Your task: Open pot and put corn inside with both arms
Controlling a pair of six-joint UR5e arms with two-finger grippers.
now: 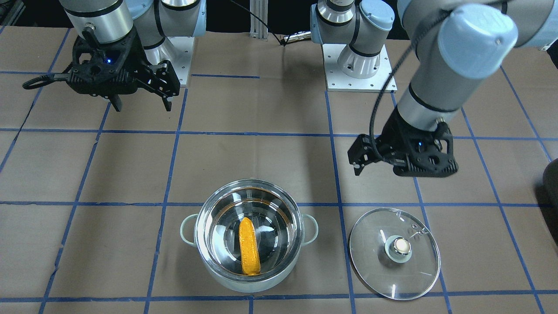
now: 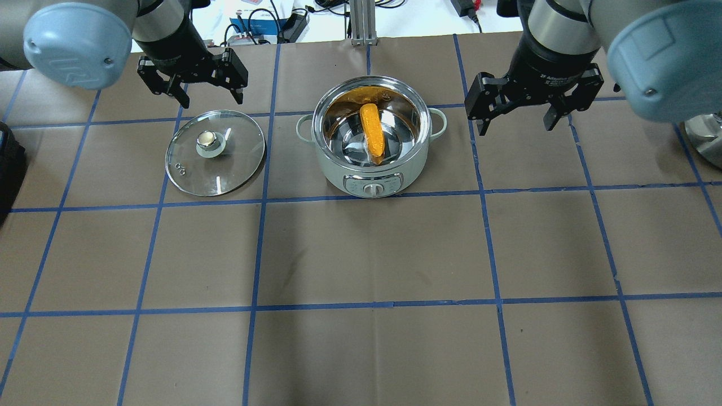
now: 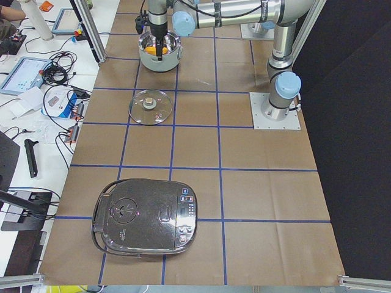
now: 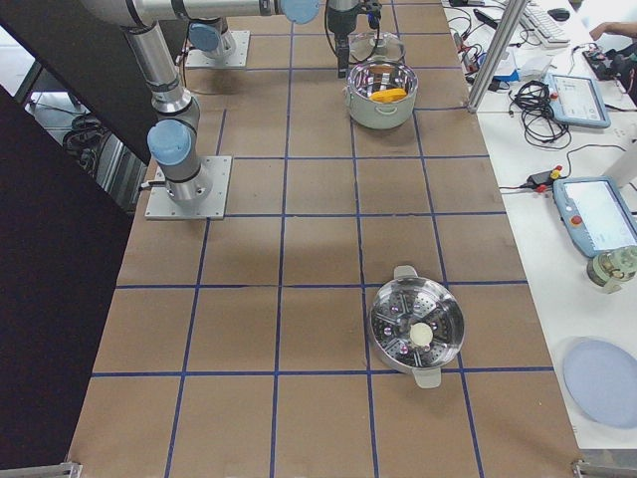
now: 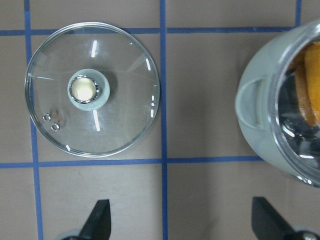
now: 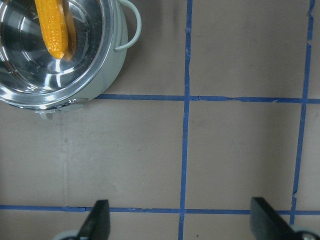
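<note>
The pot (image 2: pixel 372 169) stands open, with the corn (image 2: pixel 373 132) lying inside it against the wall. The same pot (image 1: pixel 209 226) and corn (image 1: pixel 249 246) show in the front view. The glass lid (image 2: pixel 215 152) lies flat on the table beside the pot, knob up. My left gripper (image 2: pixel 213 97) is open and empty, above the table just beyond the lid (image 5: pixel 92 90). My right gripper (image 2: pixel 516 123) is open and empty, above bare table on the pot's other side. The right wrist view shows the pot (image 6: pixel 112 55) and corn (image 6: pixel 52 25) at its upper left.
A black rice cooker (image 3: pixel 146 217) sits far along the table on my left. A steel steamer pot (image 4: pixel 416 329) sits far along on my right. Both arm bases (image 1: pixel 359 74) stand at the table's robot side. Blue tape lines grid the brown tabletop.
</note>
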